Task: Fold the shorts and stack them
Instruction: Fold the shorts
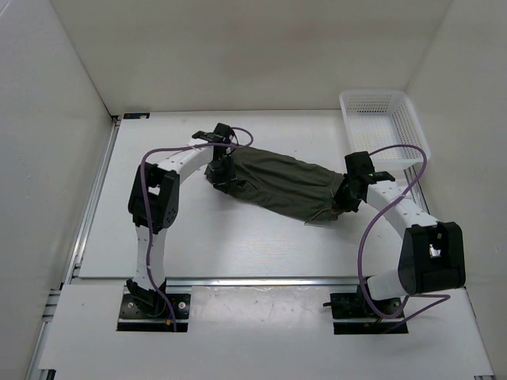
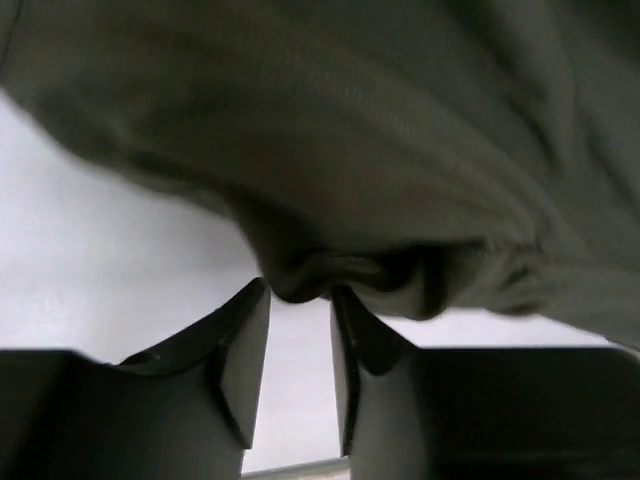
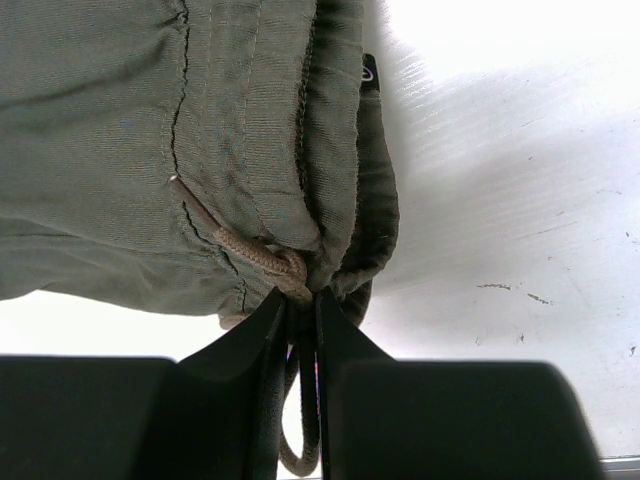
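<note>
The left claw (image 2: pixel 298 290) is released: its two dark fingers stand apart, pale counter shows through the gap, and a bunched fold of cloth rests right at the tips. That fold belongs to the dark olive-green soft fabric shorts (image 1: pixel 277 182), whose blurred bulk fills the whole upper part of the left wrist view and blocks everything beyond it. The right claw (image 3: pixel 300 295) is clenched on the other end of the shorts, its jaws nearly together on gathered waistband cloth where the tan braided drawstring (image 3: pixel 245 250) knots and loops down between the fingers. A small black label (image 3: pixel 368 68) peeks from the edge of the fabric just above. From overhead, the shorts lie as a long rumpled band slanting across the middle of the white counter (image 1: pixel 238 245), stretched between the two claws. A white perforated plastic basket (image 1: pixel 380 119) sits at the far right corner, with the right arm crossing in front of its near rim. Purple cables (image 1: pixel 363 245) loop beside both arms.
</note>
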